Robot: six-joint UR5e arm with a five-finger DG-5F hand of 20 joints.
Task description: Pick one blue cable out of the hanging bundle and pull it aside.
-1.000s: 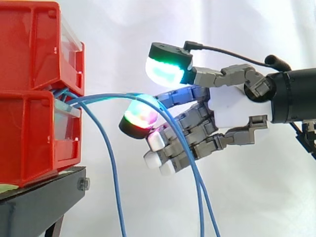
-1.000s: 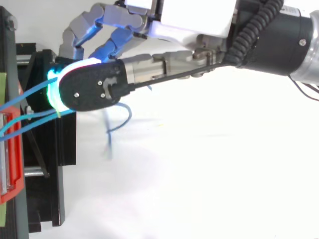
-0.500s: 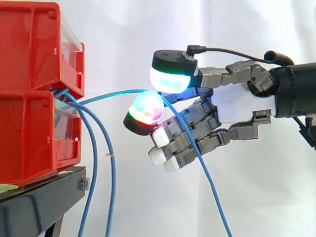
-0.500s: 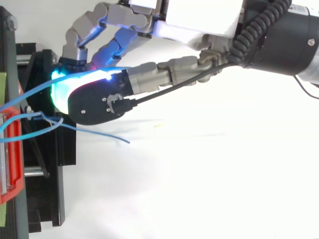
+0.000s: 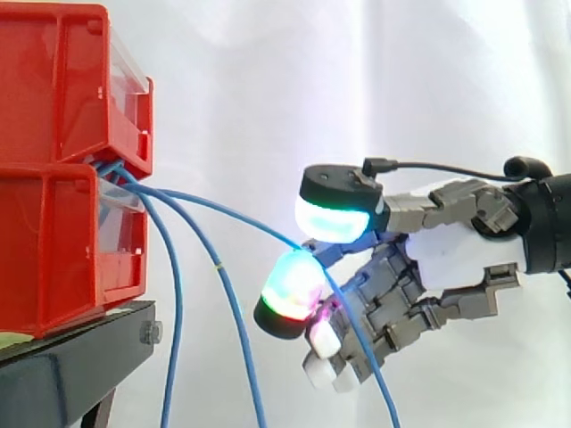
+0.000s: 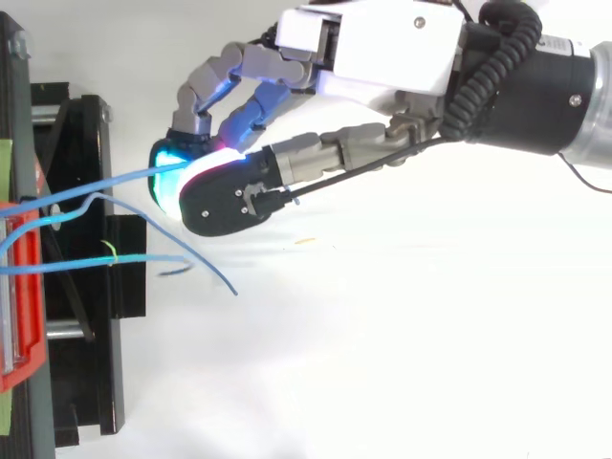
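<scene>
Several thin blue cables (image 5: 174,294) hang out from between two stacked red bins (image 5: 62,169) at the left. One blue cable (image 5: 227,212) runs taut from the bins to the right and is pinched between the glowing thumb pad (image 5: 335,214) and a glowing fingertip (image 5: 290,290) of my hand (image 5: 446,267). Past the pinch this cable drops down in front of the curled fingers. From above, the pulled cable (image 6: 91,191) stretches from the bin (image 6: 19,296) to my hand (image 6: 382,48), while the other cables (image 6: 143,260) lie lower and slack.
The bins stand on a black stand (image 5: 71,366) at the left edge; from above the black frame (image 6: 81,287) shows beside them. A white curtain lies behind, and the hand is in open space to the right of the bins.
My hand has moved right and down, away from the bins, drawing one blue cable out taut. The other cables have slipped off the fingers and hang near the bins.
</scene>
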